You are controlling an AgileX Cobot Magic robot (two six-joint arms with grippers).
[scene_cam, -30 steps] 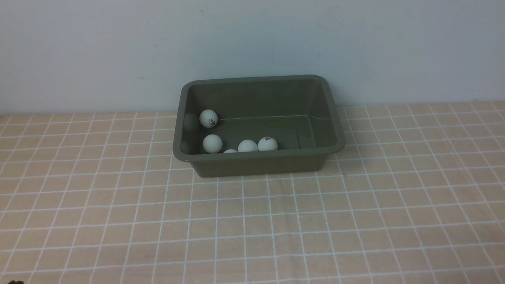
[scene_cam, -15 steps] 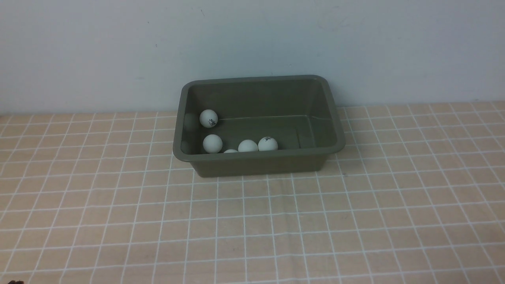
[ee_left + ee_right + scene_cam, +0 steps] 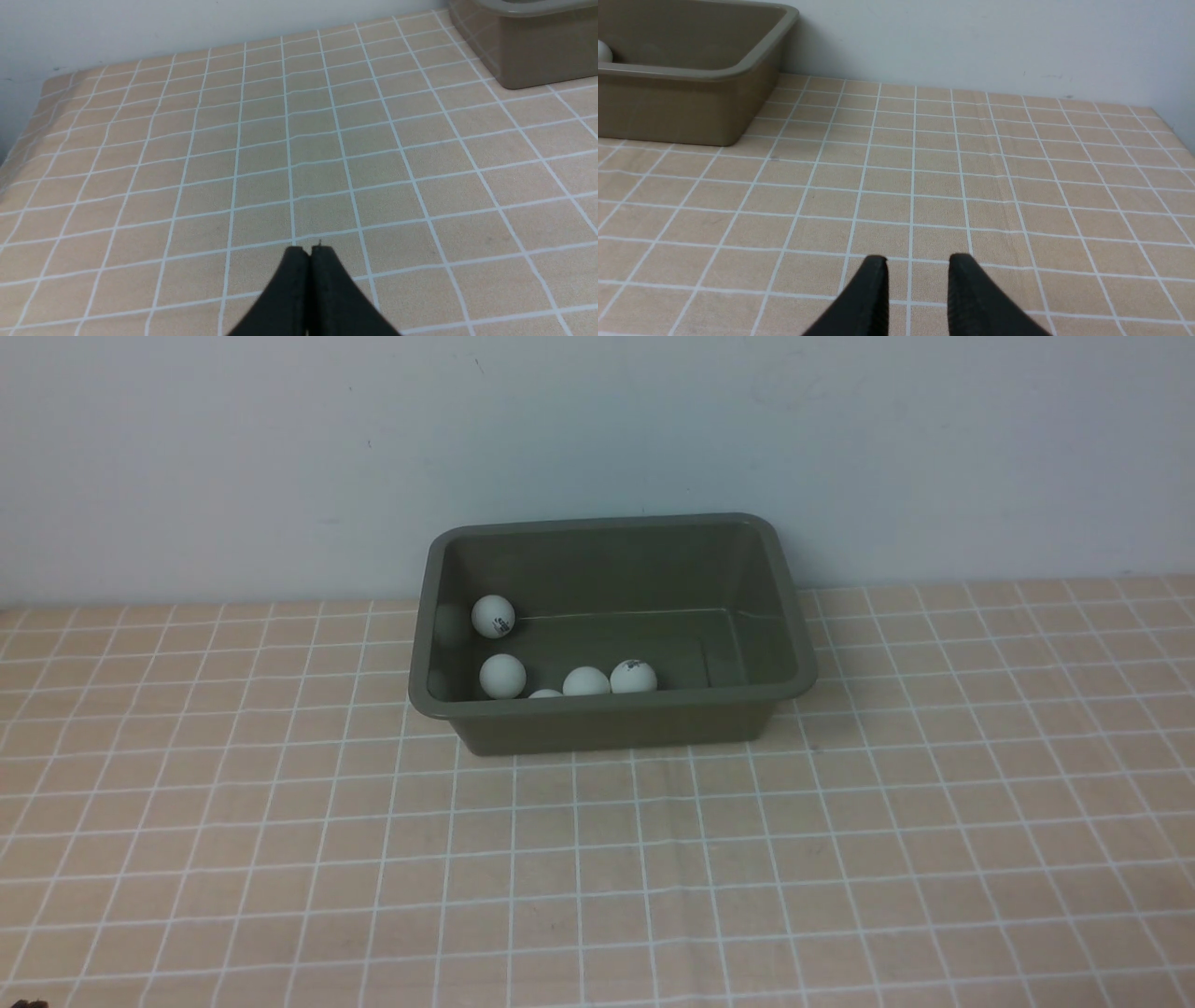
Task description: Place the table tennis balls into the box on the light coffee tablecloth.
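Table tennis balls, small matte white plastic spheres, lie inside the rectangular olive-green plastic box [image 3: 611, 714] with its flared rim. Five show in the front view: one [image 3: 493, 616] near the far left corner, one [image 3: 502, 676] by the left wall, one [image 3: 586, 681] and one with a dark logo [image 3: 633, 677] along the near wall, and a sliver of one [image 3: 545, 693] peeking over the near rim. The box sits at about 12 o'clock on the peach-tan tablecloth [image 3: 653, 859] with its grid of thin white lines, close to the pale wall [image 3: 597, 429].

Neither hand shows in the front view. In the left wrist view the left hand [image 3: 310, 252] has its black fingers pressed together, holding nothing, above bare cloth; the box [image 3: 537, 46] lies well apart toward 2 o'clock. In the right wrist view the right hand [image 3: 918, 261] stands partly open and empty over bare cloth, with the box [image 3: 691, 102] well apart toward 10 o'clock and a ball [image 3: 602, 50] at its edge.
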